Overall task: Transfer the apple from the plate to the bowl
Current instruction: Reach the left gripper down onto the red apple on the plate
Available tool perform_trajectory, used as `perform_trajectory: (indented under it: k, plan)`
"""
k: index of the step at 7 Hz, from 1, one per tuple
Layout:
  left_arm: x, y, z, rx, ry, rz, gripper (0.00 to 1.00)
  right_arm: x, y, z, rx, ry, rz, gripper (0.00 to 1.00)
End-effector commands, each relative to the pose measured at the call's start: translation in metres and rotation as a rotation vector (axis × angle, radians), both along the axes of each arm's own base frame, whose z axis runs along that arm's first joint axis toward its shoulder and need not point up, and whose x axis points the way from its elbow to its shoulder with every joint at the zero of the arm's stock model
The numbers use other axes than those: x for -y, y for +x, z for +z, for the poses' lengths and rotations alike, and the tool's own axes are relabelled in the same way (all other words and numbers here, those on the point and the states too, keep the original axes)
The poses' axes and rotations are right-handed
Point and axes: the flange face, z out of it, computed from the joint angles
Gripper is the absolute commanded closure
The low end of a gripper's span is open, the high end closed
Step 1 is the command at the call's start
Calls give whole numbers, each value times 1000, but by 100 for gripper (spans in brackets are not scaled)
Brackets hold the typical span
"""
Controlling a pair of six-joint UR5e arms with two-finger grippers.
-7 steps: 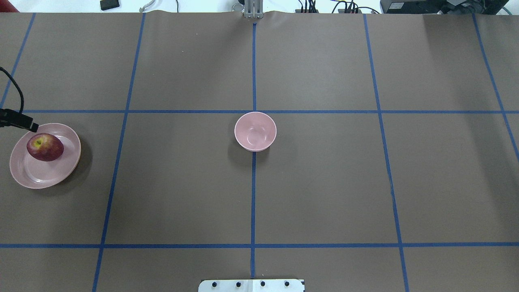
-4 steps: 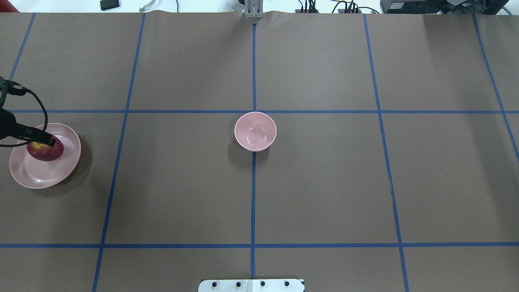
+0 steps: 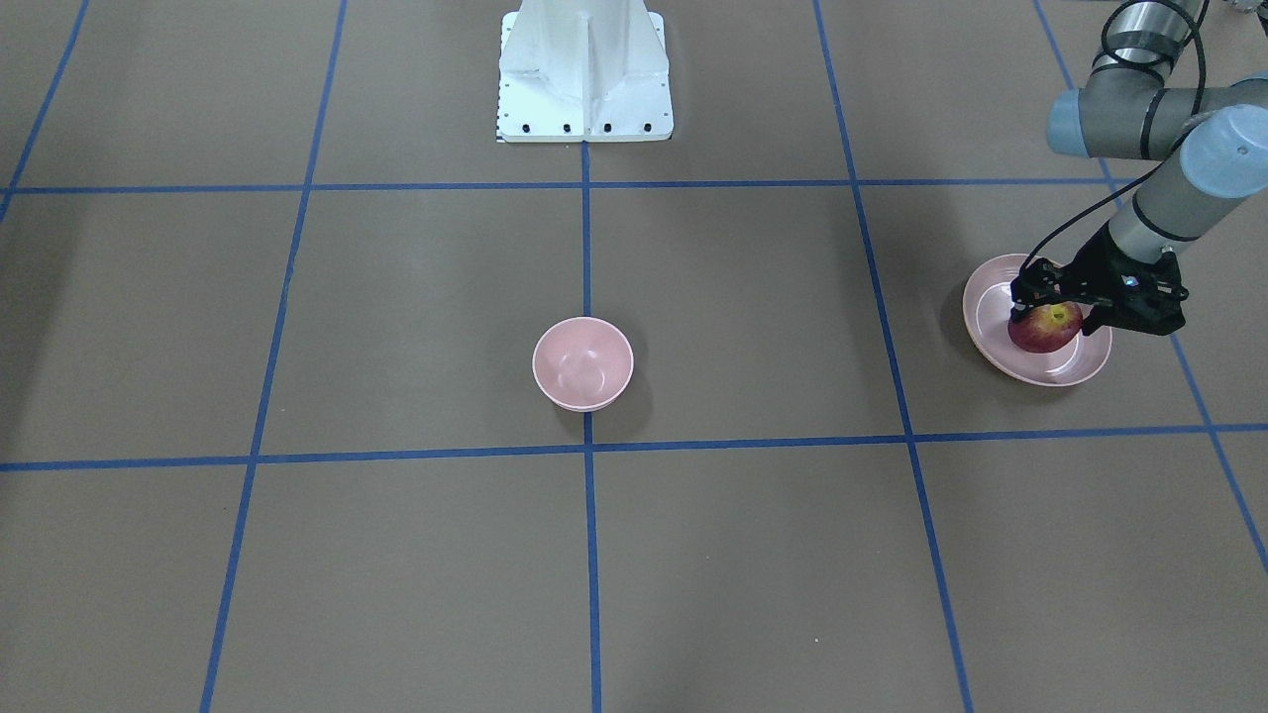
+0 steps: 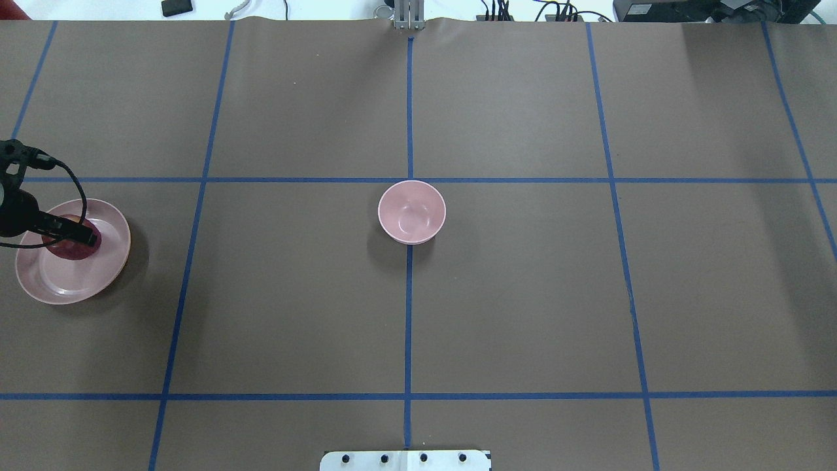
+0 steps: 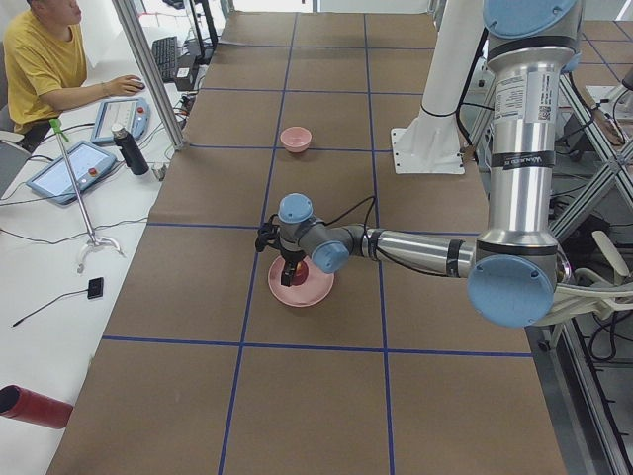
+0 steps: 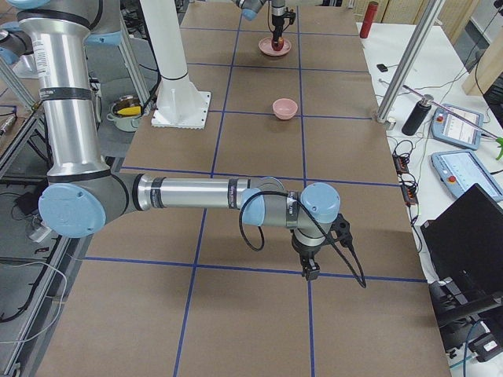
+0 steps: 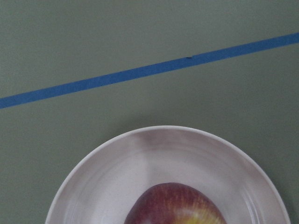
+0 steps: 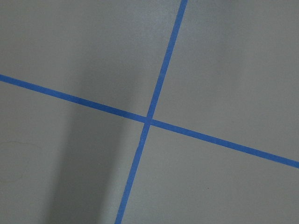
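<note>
At near left the apple (image 3: 1040,337) sits on the plate (image 3: 991,297), the left gripper (image 3: 1053,319) straddling it with fingers apart, the bowl (image 3: 582,363) stands well apart at centre, and far right the right gripper (image 6: 312,271) hangs above blue tape (image 8: 148,120), its finger spacing impossible to tell.

**Matt brown paper, glossy pink dishes**

The surface (image 4: 523,294) has a matt brown covering that looks like paper. It is smooth except for a faint ripple along the edge beyond the bowl (image 4: 412,212). Blue tape lines (image 4: 408,327) cross it, flat and dull. The bowl is smooth and glossy, with soft highlights inside; whether it is plastic or ceramic cannot be told. The plate (image 4: 65,281), well to one side of the bowl, has the same pale sheen. The apple (image 3: 1040,337) on it has a lightly waxy skin. The left arm (image 3: 1179,188) is satin silver metal tubing with smooth pale blue caps (image 3: 1233,149). The left gripper (image 3: 1054,321) is matt black and its cable (image 3: 1080,213) looks black and rubbery. The base (image 3: 584,69), on the robot's side of the bowl, is smooth white, seemingly painted metal.
</note>
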Motion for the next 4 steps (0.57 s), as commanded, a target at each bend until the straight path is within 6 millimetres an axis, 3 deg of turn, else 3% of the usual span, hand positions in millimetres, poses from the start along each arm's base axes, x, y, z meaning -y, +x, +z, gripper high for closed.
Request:
perform_trajectory:
  k: [1,3,4]
  plan:
    - [-1,11,5,4,-5,18,7,0,0,1,0,-2,-1,0]
    - [-1,12,-2,-11,-1,30,83,0,0,1,0,-2,-1,0]
    - [-2,12,-24,-44,14,41,100,-1,0,1,2,-2,1,0]
